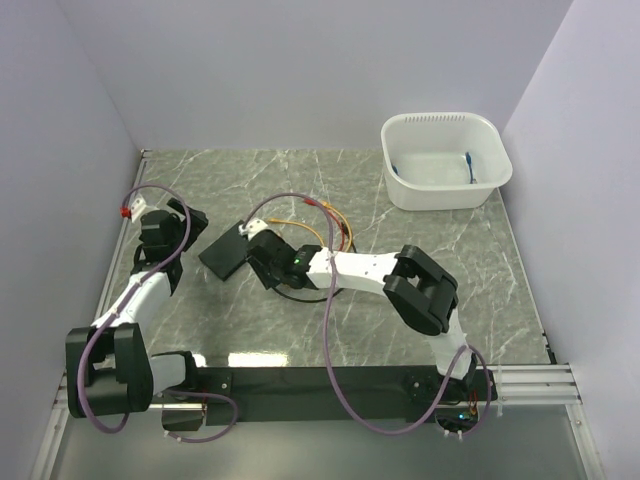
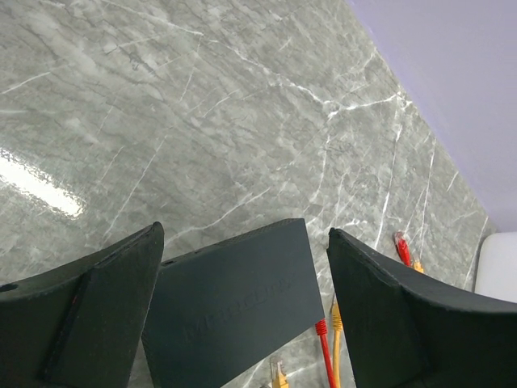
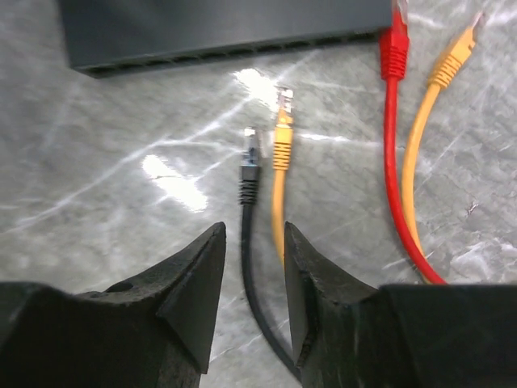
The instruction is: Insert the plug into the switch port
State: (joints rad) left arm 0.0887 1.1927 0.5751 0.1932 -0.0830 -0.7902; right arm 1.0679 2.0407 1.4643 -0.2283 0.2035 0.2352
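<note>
The switch is a flat matte-black box [image 1: 226, 250] [image 2: 234, 307]; its port side [image 3: 226, 50] faces my right gripper. My left gripper [image 2: 245, 233] [image 1: 190, 226] hovers wide open to the left of the box, holding nothing. Low over the table, my right gripper [image 3: 254, 228] [image 1: 258, 258] is open with its jaws either side of a black cable [image 3: 245, 259], not pressing it. That cable's plug [image 3: 251, 158] lies just ahead, short of the ports. A yellow plug [image 3: 282, 137] lies beside it. A red plug [image 3: 393, 44] meets the box's right end; whether it is seated I cannot tell.
An orange cable [image 3: 420, 137] runs beside the red one [image 3: 390, 162], and both loop back across the table [image 1: 325, 215]. A white tub [image 1: 445, 160] stands at the back right. Walls close in on the left, back and right.
</note>
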